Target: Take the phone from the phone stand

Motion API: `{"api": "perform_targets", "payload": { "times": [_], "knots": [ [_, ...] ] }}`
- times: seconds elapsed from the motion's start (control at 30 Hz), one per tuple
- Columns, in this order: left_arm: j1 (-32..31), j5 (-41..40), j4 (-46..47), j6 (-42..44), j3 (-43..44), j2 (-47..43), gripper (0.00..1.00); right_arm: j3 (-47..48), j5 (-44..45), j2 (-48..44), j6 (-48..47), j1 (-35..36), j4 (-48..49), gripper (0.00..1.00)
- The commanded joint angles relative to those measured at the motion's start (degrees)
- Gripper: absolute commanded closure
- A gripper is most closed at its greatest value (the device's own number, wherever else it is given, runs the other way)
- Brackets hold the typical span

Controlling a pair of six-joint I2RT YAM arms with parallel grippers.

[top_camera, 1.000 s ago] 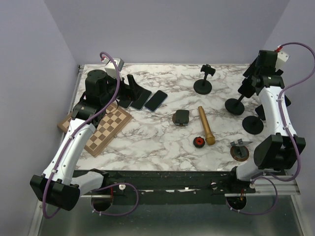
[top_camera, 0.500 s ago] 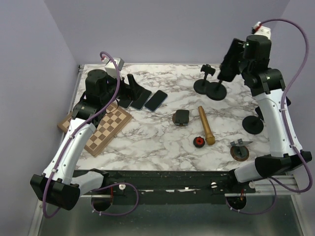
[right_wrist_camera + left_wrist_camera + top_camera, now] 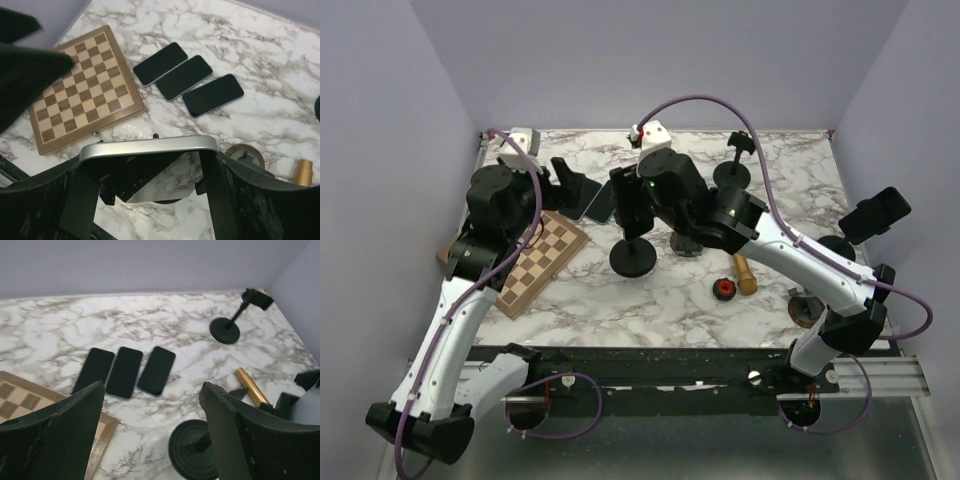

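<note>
Centrally, glossy silver-rimmed phone (image 3: 147, 170) on round-based black stand (image 3: 633, 260)

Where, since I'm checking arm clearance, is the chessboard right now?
In the top view the chessboard lies flat on the left side of the table, partly under the left arm, next to the three phones.

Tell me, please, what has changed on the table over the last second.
The right fingers, gripping the phone in its stand, carried it from the far right across to left of centre, beside the three flat phones. The left fingers, open, shifted slightly leftward. The chessboard and gold cylinder stayed put.
</note>
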Motion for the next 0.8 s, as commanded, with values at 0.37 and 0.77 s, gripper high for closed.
{"api": "perform_targets", "payload": {
  "times": [0.37, 0.77],
  "knots": [
    [0.8, 11.7, -2.5, -9.7, -21.0, -29.7, 0.21, -32.1, 11.0, -11.5, 13.9, 7.6, 17.8, 0.99],
    [-9.3, 21.2, 16.0, -26.4, -46.3, -42.4, 0.31, -36.4, 5.9, -13.7, 19.2, 7.7, 16.8, 0.99]
  ]
}}
